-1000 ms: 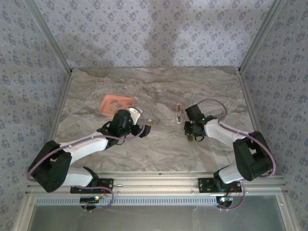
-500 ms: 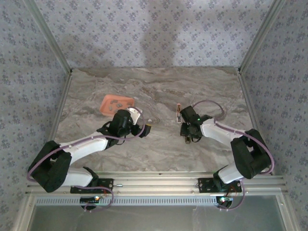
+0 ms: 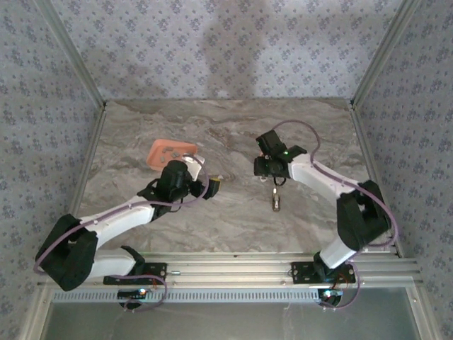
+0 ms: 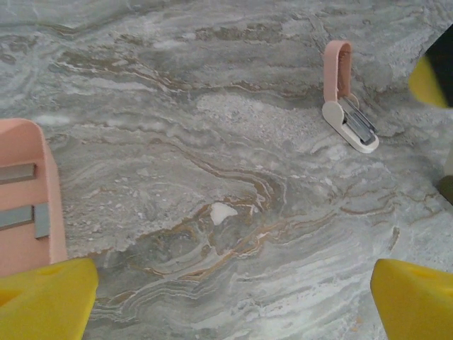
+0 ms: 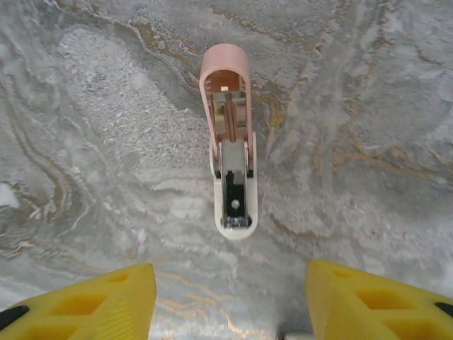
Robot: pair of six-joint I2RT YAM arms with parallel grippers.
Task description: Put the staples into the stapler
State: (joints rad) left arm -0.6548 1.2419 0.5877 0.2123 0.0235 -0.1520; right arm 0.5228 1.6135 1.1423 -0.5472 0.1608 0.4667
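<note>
Stapler [image 5: 230, 163]: flat on the table [image 5: 368, 106], hinged open, metal channel facing up; contents cannot be told.
Staples [image 4: 25, 216]: grey strips lying in the orange tray [image 4: 56, 212], well apart from the stapler.
Right gripper [image 5: 226, 297]: spread, empty, near the stapler's white end.
Left gripper [image 4: 233, 297]: spread, empty, beside the tray.
Status, judged: stapler opened; fetching and loading a strip remain.

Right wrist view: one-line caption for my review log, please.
Opened stapler lies on the marbled table, metal channel exposed, just ahead of the open right pincer.
</note>
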